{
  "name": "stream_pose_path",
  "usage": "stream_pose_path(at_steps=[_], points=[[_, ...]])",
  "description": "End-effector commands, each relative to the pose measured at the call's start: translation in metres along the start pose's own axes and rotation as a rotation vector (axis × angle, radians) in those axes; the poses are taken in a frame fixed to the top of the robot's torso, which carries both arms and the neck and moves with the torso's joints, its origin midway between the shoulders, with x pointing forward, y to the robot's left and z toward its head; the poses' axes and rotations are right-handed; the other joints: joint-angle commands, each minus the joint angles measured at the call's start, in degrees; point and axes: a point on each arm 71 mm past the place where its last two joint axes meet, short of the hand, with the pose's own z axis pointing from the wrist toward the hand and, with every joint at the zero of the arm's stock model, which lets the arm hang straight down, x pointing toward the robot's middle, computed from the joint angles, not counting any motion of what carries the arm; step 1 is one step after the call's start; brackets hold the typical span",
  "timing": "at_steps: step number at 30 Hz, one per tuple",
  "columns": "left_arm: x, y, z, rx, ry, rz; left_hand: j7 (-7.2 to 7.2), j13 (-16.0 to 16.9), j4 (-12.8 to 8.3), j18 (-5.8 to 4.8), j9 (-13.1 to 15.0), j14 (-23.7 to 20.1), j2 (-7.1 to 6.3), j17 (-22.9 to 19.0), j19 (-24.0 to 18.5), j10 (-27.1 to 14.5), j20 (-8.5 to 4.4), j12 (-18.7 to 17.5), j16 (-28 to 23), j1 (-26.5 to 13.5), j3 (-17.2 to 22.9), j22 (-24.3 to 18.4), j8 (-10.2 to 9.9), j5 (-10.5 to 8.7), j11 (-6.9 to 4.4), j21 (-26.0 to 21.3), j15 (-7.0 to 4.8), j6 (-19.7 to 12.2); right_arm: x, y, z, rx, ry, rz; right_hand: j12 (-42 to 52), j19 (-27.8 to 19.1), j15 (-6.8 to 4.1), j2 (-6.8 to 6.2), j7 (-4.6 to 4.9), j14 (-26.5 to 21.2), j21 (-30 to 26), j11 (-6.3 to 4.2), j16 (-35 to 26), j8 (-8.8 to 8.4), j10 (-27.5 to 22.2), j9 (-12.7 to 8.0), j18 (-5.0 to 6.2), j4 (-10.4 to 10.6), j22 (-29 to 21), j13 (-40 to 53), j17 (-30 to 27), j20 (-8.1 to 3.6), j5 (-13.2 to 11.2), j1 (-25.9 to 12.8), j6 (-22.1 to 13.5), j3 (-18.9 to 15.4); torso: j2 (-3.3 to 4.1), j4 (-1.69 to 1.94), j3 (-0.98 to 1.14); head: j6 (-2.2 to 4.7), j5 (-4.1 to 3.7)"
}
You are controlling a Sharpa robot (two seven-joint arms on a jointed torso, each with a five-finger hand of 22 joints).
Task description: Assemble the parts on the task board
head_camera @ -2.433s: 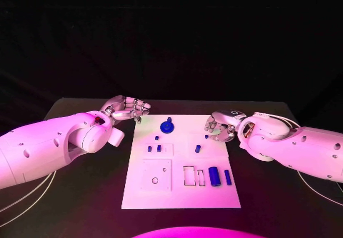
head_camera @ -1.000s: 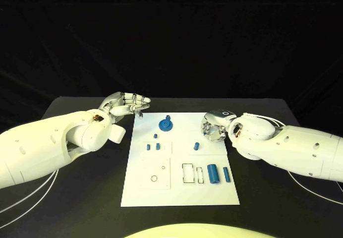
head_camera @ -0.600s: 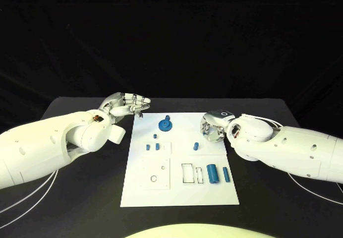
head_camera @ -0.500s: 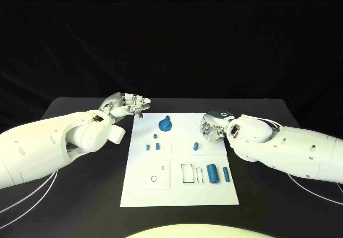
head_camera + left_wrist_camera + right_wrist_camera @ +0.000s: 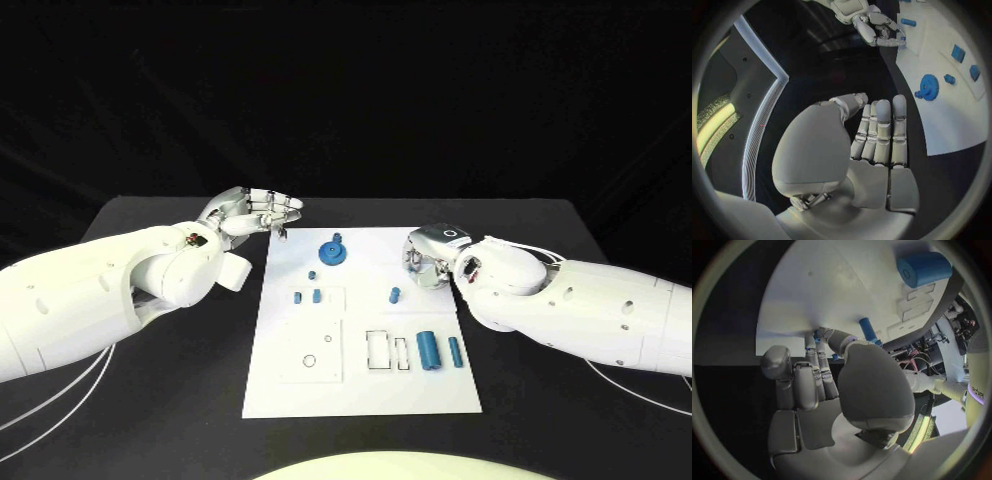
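Observation:
The white task board [image 5: 361, 385] lies in the middle of the table. On it are a blue gear [image 5: 335, 251], several small blue pegs [image 5: 307, 296], one peg [image 5: 395, 294] alone, a thick blue cylinder [image 5: 430, 349] and a thin one [image 5: 456, 350]. My right hand [image 5: 428, 262] is bent down over the board's right edge. In the right wrist view its thumb and fingertips [image 5: 820, 335] close on a small blue part, beside the lone peg [image 5: 867, 330]. My left hand [image 5: 260, 212] hovers off the board's far left corner, loosely bent and holding nothing [image 5: 876, 135].
Recessed outlines mark the board: a square plate with holes [image 5: 315, 352] and narrow slots [image 5: 379, 350]. Black table [image 5: 159, 380] runs along both sides of the board under my arms. The left wrist view shows the gear [image 5: 929, 86] and my right hand [image 5: 879, 27].
My right arm has pushed in a little towards the board and its hand has sunk a little over the right edge, covering the small blue part there. The left hand has stayed still.

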Motion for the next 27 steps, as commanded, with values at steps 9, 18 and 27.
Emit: stream_pose_path(at_steps=[9,18,27], points=[[-0.001,-0.001,-0.001,0.014,0.013,0.008,-0.10,-0.11,-0.36,0.89,0.11,-0.30,0.55,-0.11,-0.14,-0.53,-0.11,0.41,-0.31,-0.10,-0.18,-0.10,0.28,-0.13,-0.04,-0.33,-0.19,0.12,0.014,0.007,-0.007,-0.014,0.003,0.015,0.05,0.95,-0.66,0.48,-0.27,2.69,1.29,-0.56,1.19,0.81,1.26,0.78,-0.73,0.15,1.21,0.26,1.22,-0.16,0.23,-0.58,0.42,0.08,-0.01,0.07,0.06,0.21,-0.08],[-0.003,-0.001,-0.001,0.014,0.008,0.014,-0.12,-0.13,-0.43,0.90,0.13,-0.30,0.58,-0.14,-0.13,-0.57,-0.11,0.44,-0.31,-0.04,-0.18,-0.11,0.35,-0.12,-0.06,-0.33,-0.20,0.18,0.009,0.006,-0.009,-0.019,-0.047,0.042,-0.05,1.00,-0.69,0.59,-0.38,2.70,1.39,-0.60,1.35,1.02,1.35,1.05,-0.75,0.42,1.37,0.25,1.31,-0.18,0.24,-0.94,0.40,0.09,-0.02,0.03,0.00,0.31,0.12],[-0.005,-0.001,-0.001,0.015,0.012,0.014,-0.14,-0.15,-0.53,0.90,0.14,-0.32,0.57,-0.17,-0.12,-0.62,-0.12,0.47,-0.32,0.03,-0.18,-0.12,0.40,-0.11,-0.07,-0.32,-0.22,0.18,-0.001,0.003,-0.011,-0.020,-0.079,0.060,-0.12,1.07,-0.70,0.57,-0.44,2.72,1.51,-0.63,1.49,1.13,1.40,1.21,-0.77,0.61,1.53,0.24,1.48,-0.19,0.23,-1.20,0.33,0.07,-0.02,0.04,-0.02,0.43,0.28]])
